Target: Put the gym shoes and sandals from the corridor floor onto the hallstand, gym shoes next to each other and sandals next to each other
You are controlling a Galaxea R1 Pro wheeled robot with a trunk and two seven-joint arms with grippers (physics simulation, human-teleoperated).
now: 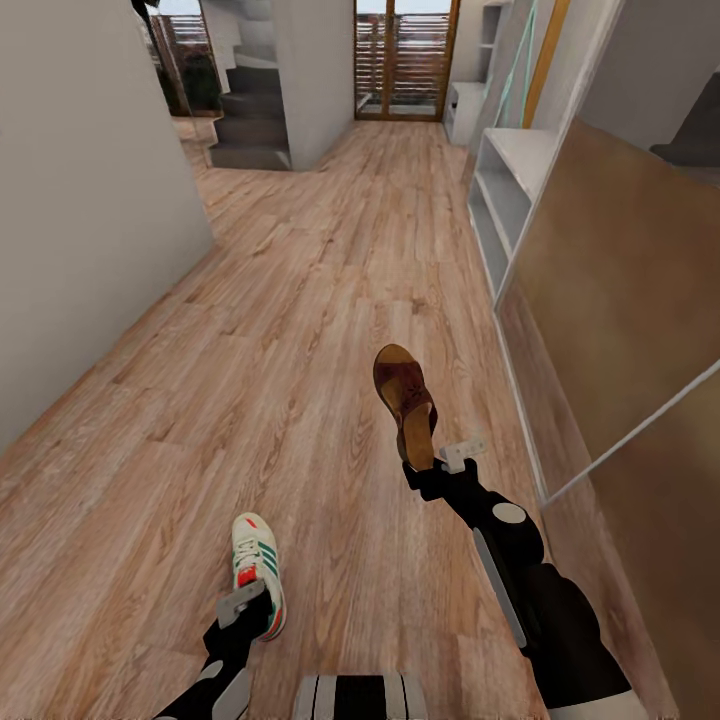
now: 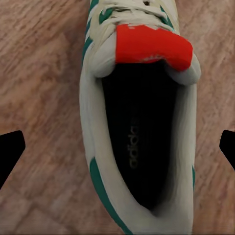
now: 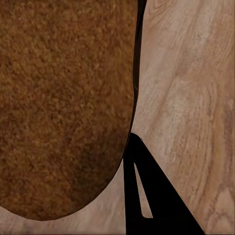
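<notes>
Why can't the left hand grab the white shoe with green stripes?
It probably can: the left hand hangs open over the white green-striped shoe, one finger either side, nothing between them.

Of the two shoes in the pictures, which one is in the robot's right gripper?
The brown sandal, gripped at its heel end by the right gripper. The white gym shoe with green stripes sits at the left gripper.
</notes>
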